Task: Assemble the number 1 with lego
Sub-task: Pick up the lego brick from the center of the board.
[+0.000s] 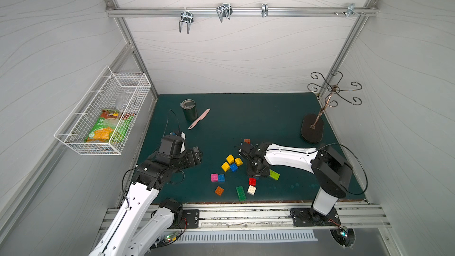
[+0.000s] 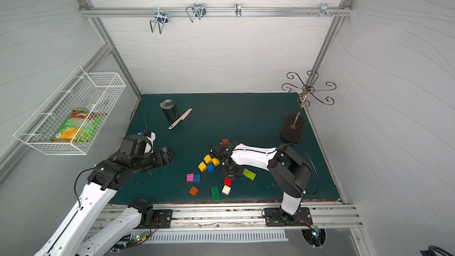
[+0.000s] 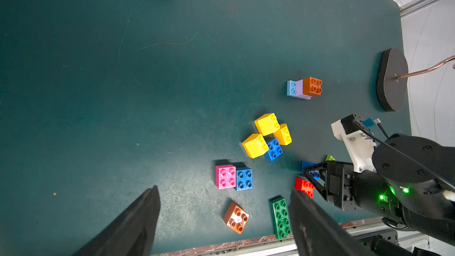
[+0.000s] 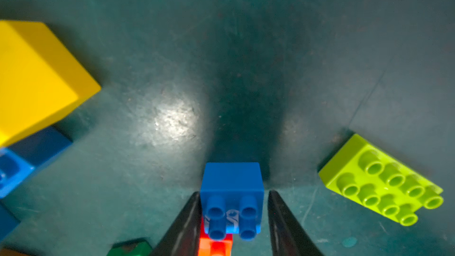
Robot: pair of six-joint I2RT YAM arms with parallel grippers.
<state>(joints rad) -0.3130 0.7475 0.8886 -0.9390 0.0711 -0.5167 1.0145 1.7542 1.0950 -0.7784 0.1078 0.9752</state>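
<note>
**Blue brick bracketed as the lego "1" waits for its next piece**

In both top views the right gripper [image 1: 255, 169] points straight down into the loose lego on the green mat [image 1: 270, 119]. It stands between the yellow bricks [image 1: 230, 159] and the lime brick [image 1: 274, 174], a posture suited to a pick from above. The left gripper [image 2: 170, 155] hangs off to the side, probably to leave the pile free. Beyond the right wrist, an orange-topped stack [image 1: 247, 141] stands apart from the scatter.

The left wrist view shows that arm's fingers [image 3: 147, 217] spread wide with nothing between them. It also shows the stack clearly: orange on lilac on a longer light blue base. This is likely the start of the numeral, built away from the loose bricks so nothing knocks it.

In the right wrist view a blue brick [image 4: 231, 185] sits on the mat between the right jaws, just beside a red brick [image 4: 216, 245]. One finger meets its side and the other shows a sliver of gap, so the jaws are apart and the grip looks not yet made.
</note>
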